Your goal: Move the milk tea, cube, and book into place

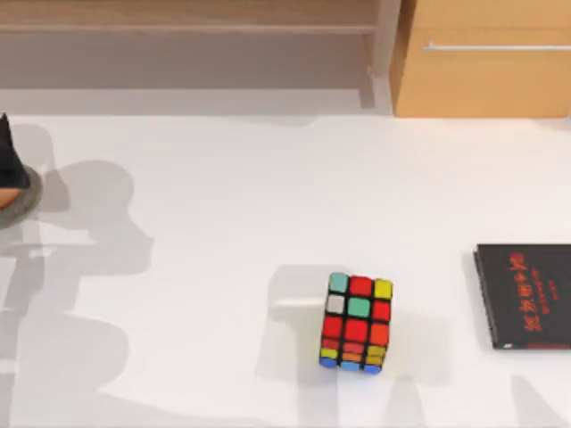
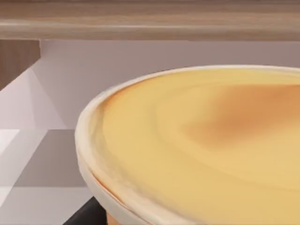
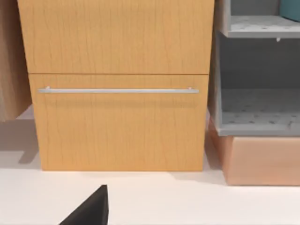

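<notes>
The left pincer (image 1: 7,152), a dark shape at the tabletop's (image 1: 223,205) far left edge, hovers over the milk tea (image 2: 201,140), a peach-orange round-bodied cup with a cream rim; whether its fingers are released or clenched cannot be told. The cup appears to be the step in hand, and the next move likely calls for a secure hold before any lift. One red-dominated 3x3 puzzle cube (image 1: 357,323) sits untouched near the tabletop's front centre, well apart from one thin black book with red lettering (image 1: 526,296) at the right edge. One light-wood drawer cabinet (image 3: 119,84) stands behind.
</notes>
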Robot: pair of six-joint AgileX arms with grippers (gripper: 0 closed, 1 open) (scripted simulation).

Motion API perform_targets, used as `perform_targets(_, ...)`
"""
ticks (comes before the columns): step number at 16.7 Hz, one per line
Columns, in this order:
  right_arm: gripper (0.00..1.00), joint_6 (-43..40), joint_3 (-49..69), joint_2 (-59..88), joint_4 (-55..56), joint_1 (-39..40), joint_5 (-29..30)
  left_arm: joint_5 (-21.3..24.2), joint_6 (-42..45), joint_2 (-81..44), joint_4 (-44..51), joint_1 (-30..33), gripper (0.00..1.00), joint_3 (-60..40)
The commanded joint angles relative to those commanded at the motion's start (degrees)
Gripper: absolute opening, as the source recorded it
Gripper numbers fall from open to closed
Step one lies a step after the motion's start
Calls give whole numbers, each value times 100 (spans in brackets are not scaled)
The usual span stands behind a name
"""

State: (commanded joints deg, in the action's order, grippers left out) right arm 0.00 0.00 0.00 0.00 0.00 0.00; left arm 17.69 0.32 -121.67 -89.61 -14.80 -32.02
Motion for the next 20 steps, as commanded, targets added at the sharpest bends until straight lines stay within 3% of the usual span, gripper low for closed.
perform_targets(13,100,0,0,0,0,0,0,180,3,177,-459,-153,100,661)
perform_targets(20,100,0,0,0,0,0,0,239,11,1449,546,-263,100,937)
